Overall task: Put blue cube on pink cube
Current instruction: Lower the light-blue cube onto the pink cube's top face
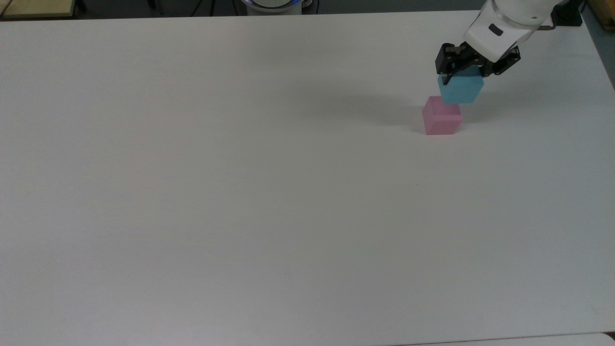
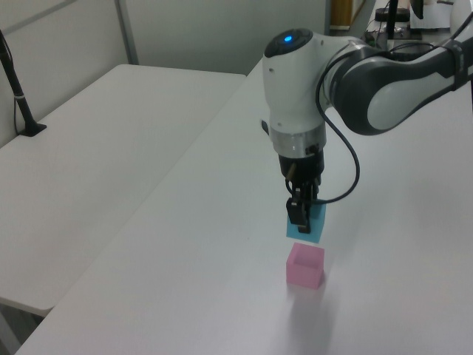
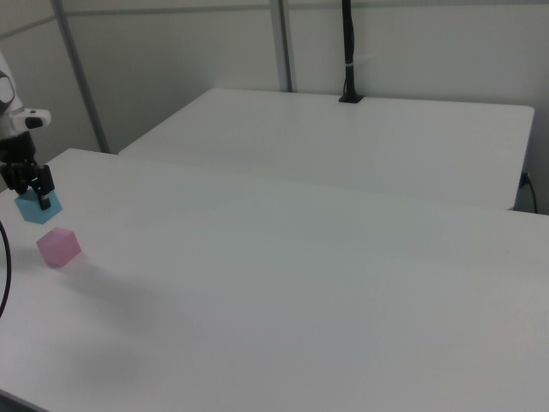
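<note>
The pink cube [image 1: 442, 116] [image 2: 305, 265] [image 3: 58, 246] rests on the white table [image 1: 240, 192] near the top view's right. In the air just above it hangs the blue cube [image 1: 461, 90] [image 2: 308, 225] [image 3: 39, 207], apart from the pink one, with a small gap showing in the left view. My gripper [image 1: 463, 72] [image 2: 303, 214] [image 3: 33, 193] is shut on the blue cube, pointing down, its black fingers [image 2: 298, 212] pressed on two opposite faces.
A second white table [image 2: 96, 155] [image 3: 360, 146] stands beside this one. A black post [image 3: 348, 51] [image 2: 18, 96] is clamped to its far edge. A black clamp [image 1: 567, 14] sits at the table's corner in the top view's upper right.
</note>
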Motion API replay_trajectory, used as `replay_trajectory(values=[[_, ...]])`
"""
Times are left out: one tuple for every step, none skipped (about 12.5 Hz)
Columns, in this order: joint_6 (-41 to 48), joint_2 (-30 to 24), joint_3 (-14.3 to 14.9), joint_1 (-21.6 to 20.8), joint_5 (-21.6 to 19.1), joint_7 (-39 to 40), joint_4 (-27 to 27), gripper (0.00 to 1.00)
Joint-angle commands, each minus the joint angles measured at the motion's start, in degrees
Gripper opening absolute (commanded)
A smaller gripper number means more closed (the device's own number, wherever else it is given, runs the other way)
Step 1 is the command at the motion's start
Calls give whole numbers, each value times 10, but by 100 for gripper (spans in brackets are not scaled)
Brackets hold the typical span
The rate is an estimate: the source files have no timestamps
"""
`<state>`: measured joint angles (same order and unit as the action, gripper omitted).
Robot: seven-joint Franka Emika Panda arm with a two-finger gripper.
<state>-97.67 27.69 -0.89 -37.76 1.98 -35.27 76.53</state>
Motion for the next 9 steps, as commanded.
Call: replay_trajectory(values=[[-41,-1,4,-5,-18,-22,17,21],[-47,0,4,-4,-19,-23,21,24],[-52,0,4,-4,-19,-24,23,24],[-57,0,4,-4,-19,-24,28,24],[-63,0,4,-5,-19,-24,37,24],[-70,2,4,-5,-17,-24,41,25],[-72,4,4,-5,-17,-23,45,27],[-72,5,4,-4,-16,-20,48,28],[-72,6,4,-4,-16,-19,53,29]])
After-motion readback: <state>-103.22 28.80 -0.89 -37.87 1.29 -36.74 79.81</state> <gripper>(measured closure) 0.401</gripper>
